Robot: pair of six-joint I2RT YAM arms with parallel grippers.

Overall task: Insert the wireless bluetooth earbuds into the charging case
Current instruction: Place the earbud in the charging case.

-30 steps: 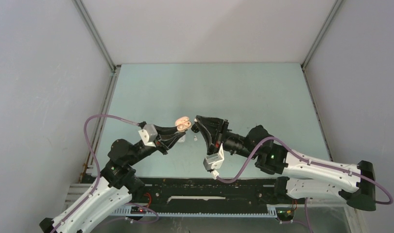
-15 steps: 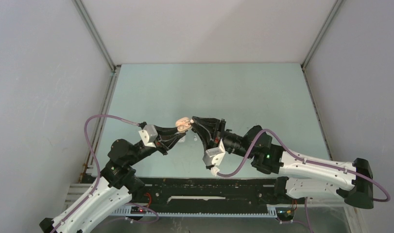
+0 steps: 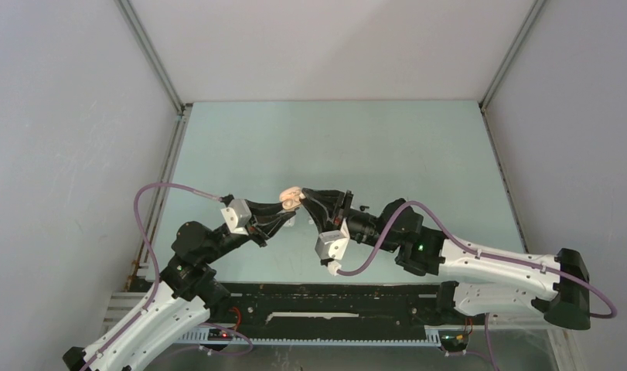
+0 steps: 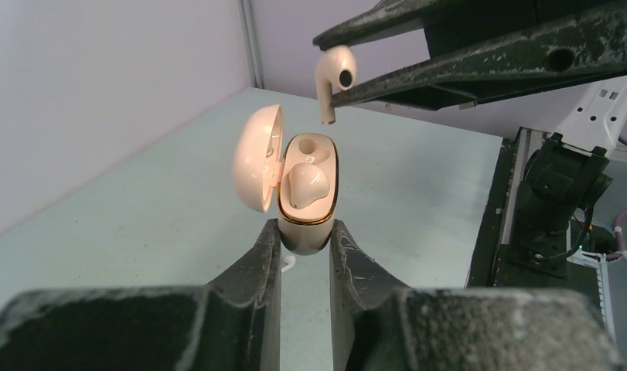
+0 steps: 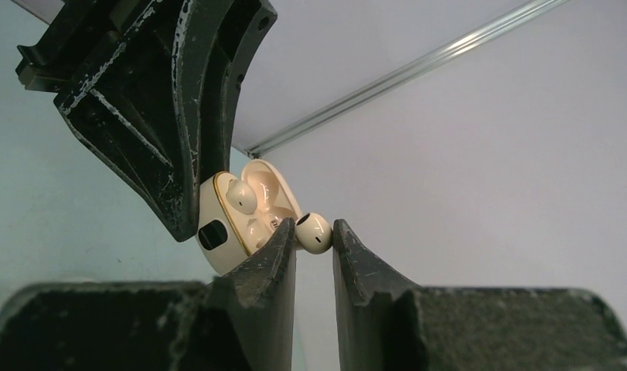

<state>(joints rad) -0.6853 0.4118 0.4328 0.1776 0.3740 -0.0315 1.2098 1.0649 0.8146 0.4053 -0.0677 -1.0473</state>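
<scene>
- Left wrist view: my left hand [image 4: 304, 230] is clenched on the beige charging case [image 4: 302, 241]. One finger presses each side of its lower body, and the case stands upright between my fingertips, lifted off the tabletop [image 4: 140, 216].
- The lid [image 4: 256, 158] is swung open toward the left side of that hand.
- Inside the case, the first earbud [image 4: 306, 185] sits in the socket nearer my left fingers. The far socket [image 4: 310, 145], just beyond it, stands open.
- My right hand [image 5: 314, 232] is pinching the second earbud [image 4: 335, 73], also beige, by its rounded head between the two fingertips. The stem points down out of the grip.
- The second earbud hangs just above the far socket, out past the tips of my left hand. Its stem tip is near the socket's mouth but apart from it.
- In the right wrist view the open case sits just beyond and to the left of my right fingertips, with the black fingers of my left hand at its left side. I cannot tell there whether the earbud's head touches the case rim.
- From the top external view both hands meet tip to tip over the tabletop, the case between them.
</scene>
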